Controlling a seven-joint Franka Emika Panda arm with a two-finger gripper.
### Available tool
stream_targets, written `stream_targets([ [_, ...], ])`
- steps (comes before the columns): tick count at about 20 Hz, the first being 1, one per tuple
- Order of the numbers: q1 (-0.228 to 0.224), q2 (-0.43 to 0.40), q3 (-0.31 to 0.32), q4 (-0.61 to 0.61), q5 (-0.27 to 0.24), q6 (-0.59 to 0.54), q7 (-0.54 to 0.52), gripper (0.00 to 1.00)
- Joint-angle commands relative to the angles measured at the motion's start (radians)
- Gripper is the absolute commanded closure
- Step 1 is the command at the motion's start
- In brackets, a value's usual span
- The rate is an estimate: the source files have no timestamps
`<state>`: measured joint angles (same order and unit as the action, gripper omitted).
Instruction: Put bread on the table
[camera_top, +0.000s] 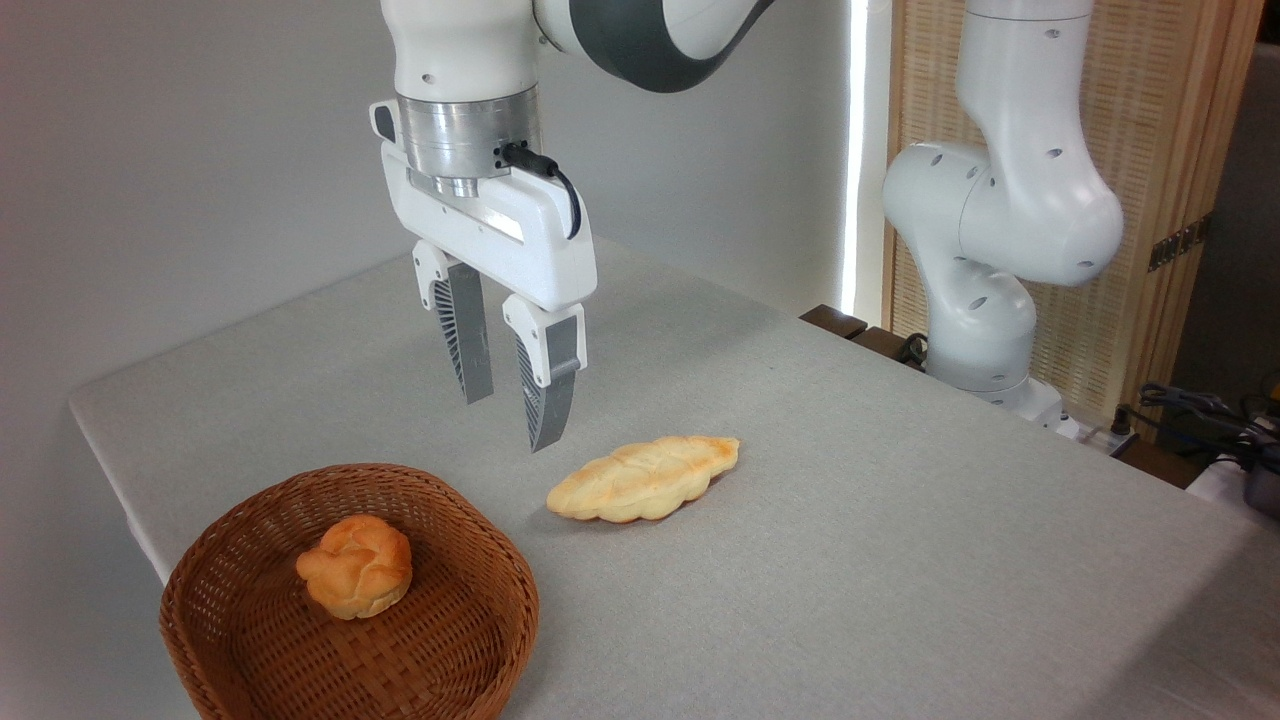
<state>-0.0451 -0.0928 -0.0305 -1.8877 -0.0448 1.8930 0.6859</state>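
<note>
The bread, a small golden-orange knotted bun, lies inside the brown wicker basket at the near left corner of the table, which is covered in light grey cloth. My gripper hangs in the air above the table, behind and to the right of the basket and just left of the braided loaf. Its two grey ribbed fingers point down, stand apart and hold nothing. The bun is well clear of the fingers.
A longer, paler braided loaf lies on the cloth right of the basket. The arm's white base stands at the far right edge, with cables beside it. A wooden screen stands behind.
</note>
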Motion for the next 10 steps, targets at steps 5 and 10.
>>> stream_targets([
  [5,-0.004,0.007,-0.003,0.009,-0.015,0.001,-0.016,0.0],
  [10,-0.004,0.007,-0.003,0.01,-0.015,0.001,-0.014,0.0],
])
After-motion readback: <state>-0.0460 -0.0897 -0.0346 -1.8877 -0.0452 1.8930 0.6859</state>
